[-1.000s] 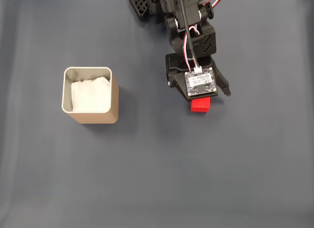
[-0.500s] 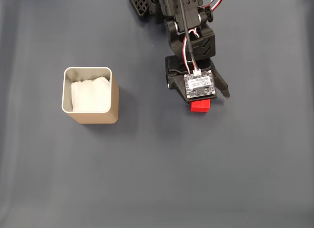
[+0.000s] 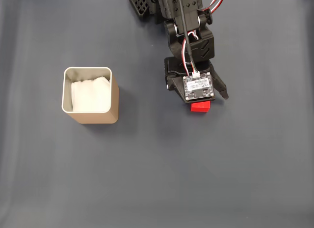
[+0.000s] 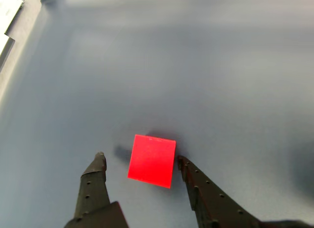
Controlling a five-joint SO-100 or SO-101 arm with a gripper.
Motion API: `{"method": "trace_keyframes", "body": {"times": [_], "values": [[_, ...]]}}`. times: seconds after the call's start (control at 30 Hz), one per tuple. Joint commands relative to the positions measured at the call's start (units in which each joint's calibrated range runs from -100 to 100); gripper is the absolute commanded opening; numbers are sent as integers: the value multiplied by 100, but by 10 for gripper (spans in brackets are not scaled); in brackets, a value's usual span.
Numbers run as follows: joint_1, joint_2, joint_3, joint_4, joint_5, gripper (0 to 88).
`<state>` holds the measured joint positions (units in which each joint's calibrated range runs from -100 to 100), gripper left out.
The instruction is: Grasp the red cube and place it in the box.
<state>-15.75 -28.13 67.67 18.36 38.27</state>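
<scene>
Red cube (image 4: 151, 160) sits on the mat between the spread fingertips of the open gripper (image 4: 140, 159), the arm (image 3: 189, 36) reaching down over it.

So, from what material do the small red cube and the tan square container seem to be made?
The small red cube looks like matte plastic or painted wood: flat, even colour with no glare, so either is possible. The tan square container looks like plastic: its cream rim has a matte finish and thin walls with rounded corners. The white lining inside looks like crumpled paper.
</scene>
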Motion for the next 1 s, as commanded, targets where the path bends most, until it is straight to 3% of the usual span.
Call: {"method": "trace_keyframes", "body": {"times": [0.0,0.6,0.97], "values": [[45,14,-240,-84,20,367],[59,48,-203,-108,5,358],[66,31,-185,-59,88,229]]}}
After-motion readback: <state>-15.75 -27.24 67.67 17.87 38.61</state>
